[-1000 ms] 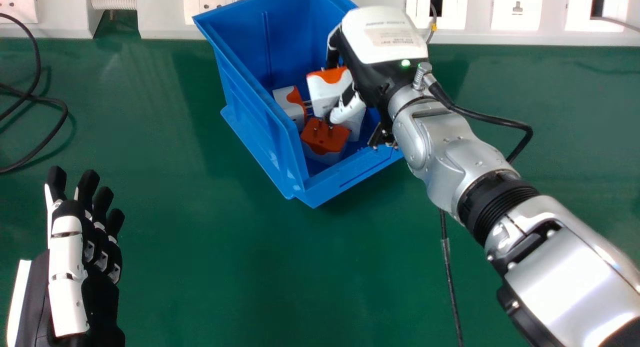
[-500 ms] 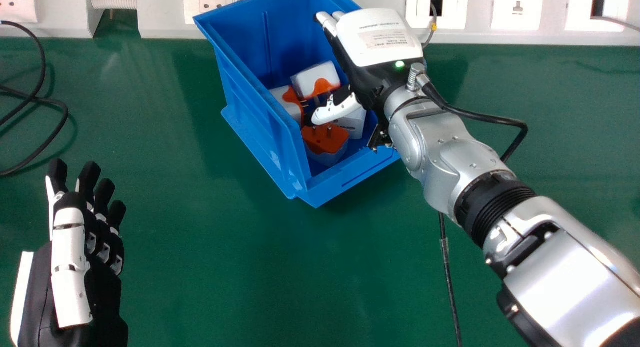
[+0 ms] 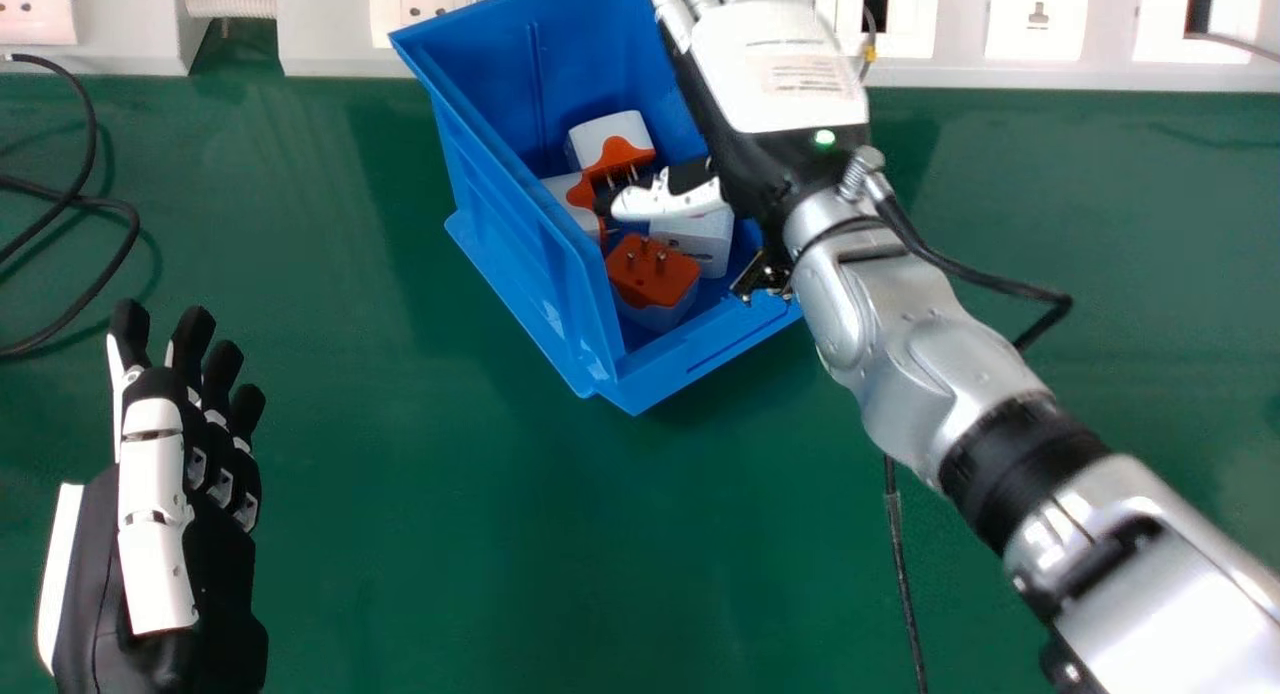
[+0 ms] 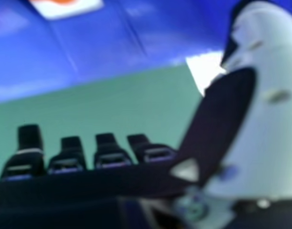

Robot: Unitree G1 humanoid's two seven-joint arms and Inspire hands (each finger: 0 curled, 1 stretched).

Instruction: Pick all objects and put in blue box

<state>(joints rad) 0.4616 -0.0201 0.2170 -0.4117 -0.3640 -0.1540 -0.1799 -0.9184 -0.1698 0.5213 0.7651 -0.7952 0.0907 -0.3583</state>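
Open and idle, the left robot hand (image 3: 150,514) is at the near left over the desk (image 3: 450,534), its fingers extended and holding nothing; it is probably kept aside because the right arm can do this work alone. Beyond it, a loop of black cable (image 3: 92,134) lies at the left, well apart from the box. In the middle, toward the far edge, the blue box (image 3: 510,244) sits at an angle, its lower end turned near, which should make the inside easy to get at. It holds four travel adapters: on the left, a white one with orange (image 3: 565,192), partly hidden; farther in, another white and orange one (image 3: 610,136); nearest, an orange-faced one (image 3: 655,274) with its pins up; and to the right, a mostly white one (image 3: 708,236). Their jumbled lie suggests that they only need to be inside, not arranged. At the box's right side is the right robot hand (image 3: 785,74), wide open and gripping nothing, its fingers straight toward the far side and its thumb stretched left above the adapters. Such a spread would suit a release; whether the thumb touches an adapter cannot be told. The job looks all but finished, and the hand could best leave by lifting clear, lest the thumb snag a plug.
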